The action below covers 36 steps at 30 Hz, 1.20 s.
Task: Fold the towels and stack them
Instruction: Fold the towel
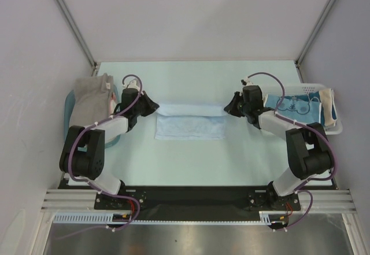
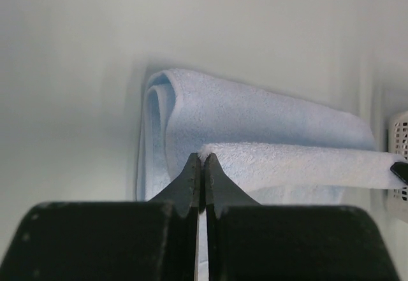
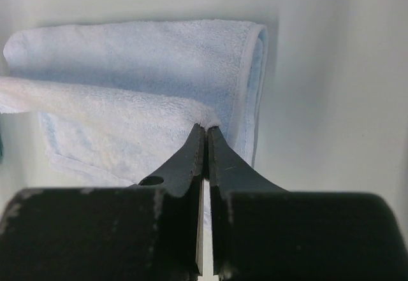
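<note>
Where the light blue towel [image 1: 191,126] lies mid-counter, part-folded, left gripper [image 1: 152,106] and right gripper [image 1: 230,107] each pinch a far corner, edge raised. Grey-beige towel [image 1: 91,99] at left edge; dark teal towel [image 1: 295,107] at right edge.

Bench [image 1: 191,81] open beyond and in front of blue towel [image 1: 191,129]. Tray [image 1: 67,106] with grey towel [image 1: 92,96] blocks outward of left pincer [image 1: 156,109]; basket [image 1: 337,129] blocks outward of right pincer [image 1: 226,110].

light blue towel [image 1: 191,129] centre, half-folded; grey-beige towel [image 1: 92,102] left; teal towel [image 1: 295,109] right
</note>
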Each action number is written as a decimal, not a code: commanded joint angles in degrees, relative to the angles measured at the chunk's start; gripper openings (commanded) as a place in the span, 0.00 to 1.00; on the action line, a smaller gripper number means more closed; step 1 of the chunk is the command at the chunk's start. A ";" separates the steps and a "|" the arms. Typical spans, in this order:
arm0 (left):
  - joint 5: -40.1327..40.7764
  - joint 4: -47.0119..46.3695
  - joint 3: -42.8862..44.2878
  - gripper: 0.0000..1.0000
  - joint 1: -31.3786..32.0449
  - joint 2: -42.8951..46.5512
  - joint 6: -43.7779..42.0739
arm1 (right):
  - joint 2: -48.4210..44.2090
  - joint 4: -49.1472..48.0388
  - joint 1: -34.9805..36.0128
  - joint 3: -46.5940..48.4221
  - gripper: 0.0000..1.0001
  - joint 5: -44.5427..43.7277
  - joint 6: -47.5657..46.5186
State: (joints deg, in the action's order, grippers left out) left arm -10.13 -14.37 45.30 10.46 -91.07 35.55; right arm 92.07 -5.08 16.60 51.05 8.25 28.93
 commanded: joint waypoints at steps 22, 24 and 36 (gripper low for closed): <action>3.10 3.03 -8.73 0.00 0.79 13.02 -2.24 | -9.98 -0.54 2.30 -8.24 0.00 -2.19 0.08; 3.10 2.77 -9.61 0.01 0.88 13.20 -2.15 | -10.16 -0.63 2.47 -8.77 0.00 -2.27 0.16; 2.66 0.84 -14.18 0.18 2.55 13.89 -1.18 | -10.95 -2.21 4.14 -13.25 0.24 -2.36 0.25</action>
State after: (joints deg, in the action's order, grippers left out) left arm -8.88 -11.33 32.47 12.51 -79.66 34.52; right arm 83.46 -5.56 20.29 39.33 7.53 29.32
